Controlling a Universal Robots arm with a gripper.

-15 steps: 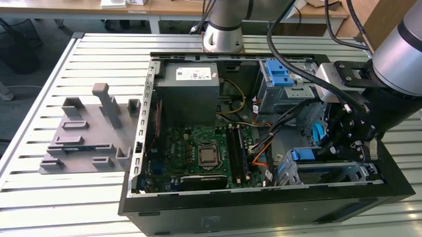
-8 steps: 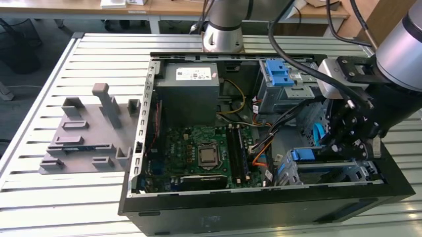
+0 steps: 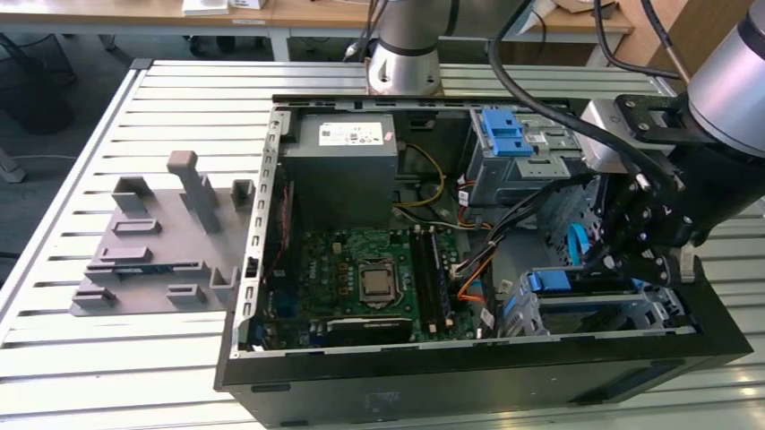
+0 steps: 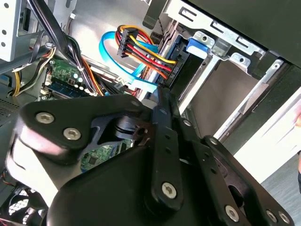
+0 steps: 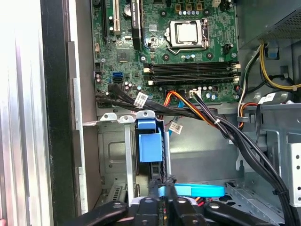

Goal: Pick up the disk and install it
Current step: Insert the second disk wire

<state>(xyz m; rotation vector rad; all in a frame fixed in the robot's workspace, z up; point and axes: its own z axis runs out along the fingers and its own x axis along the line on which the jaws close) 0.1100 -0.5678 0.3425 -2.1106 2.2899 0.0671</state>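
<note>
Inside cage, blue-bracketed disk (image 5: pixel 149 149) (edge-on)

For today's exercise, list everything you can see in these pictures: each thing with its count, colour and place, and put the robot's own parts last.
Computer case: one, black, open on the slatted table.
Slatted table: one, silver.
Motherboard: one, green, on the case floor.
Power supply: one, grey, at the case's far end.
Drive cage: one, grey with blue latch, near corner at the exterior view's right.
Holder block: one, grey, on the table at the exterior view's left.
Flat cable: one, light blue, by the cage.
End effector: one, black, over the drive cage.
</note>
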